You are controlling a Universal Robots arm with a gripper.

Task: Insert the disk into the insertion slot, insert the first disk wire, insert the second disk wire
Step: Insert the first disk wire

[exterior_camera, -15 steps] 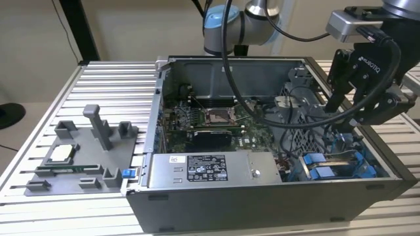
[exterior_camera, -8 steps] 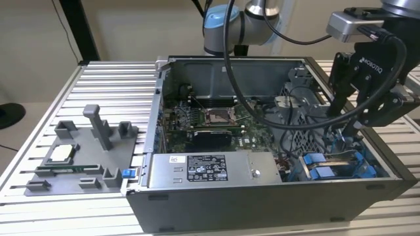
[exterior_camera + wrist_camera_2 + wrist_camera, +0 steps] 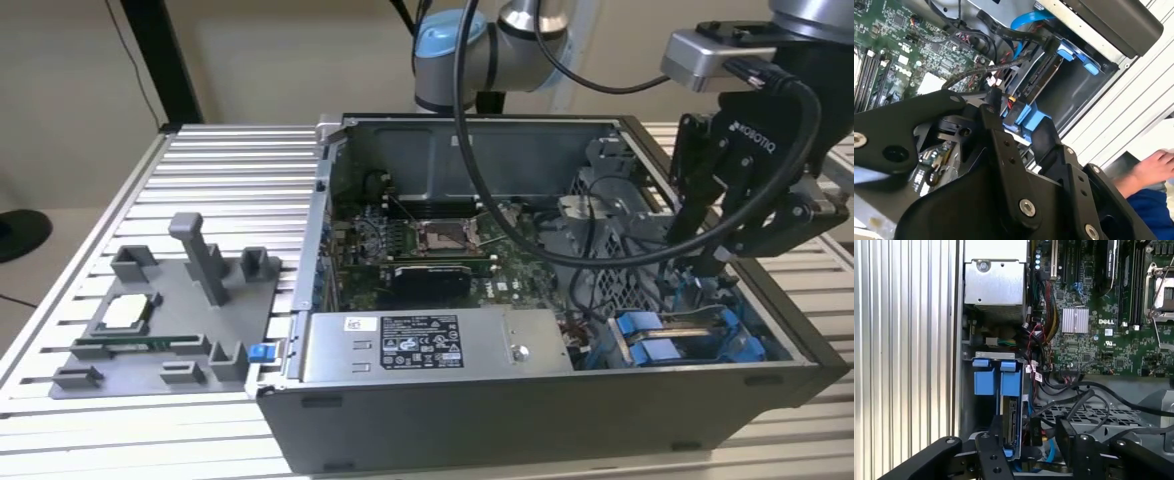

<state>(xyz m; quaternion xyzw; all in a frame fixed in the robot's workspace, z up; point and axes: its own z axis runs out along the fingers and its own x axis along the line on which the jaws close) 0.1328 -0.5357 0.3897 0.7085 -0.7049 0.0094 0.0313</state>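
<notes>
The pincer (image 3: 711, 262) hangs low inside the open case (image 3: 534, 420) on the worktop (image 3: 200, 160), right over the slot (image 3: 995, 356), likely because the work there is tight. In the first wrist view the disk (image 3: 1013, 427) stands on edge in that slot, with a black plug (image 3: 1035, 432) just beside it. The second wrist view adds a person's hand (image 3: 1156, 162) beyond the case wall. The pincer is wide open.

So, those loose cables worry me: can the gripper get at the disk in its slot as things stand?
Probably yes. The gripper hangs open just above the disk, whose edge stands bare in the insertion slot; the black cables run beside it, not across it.
</notes>
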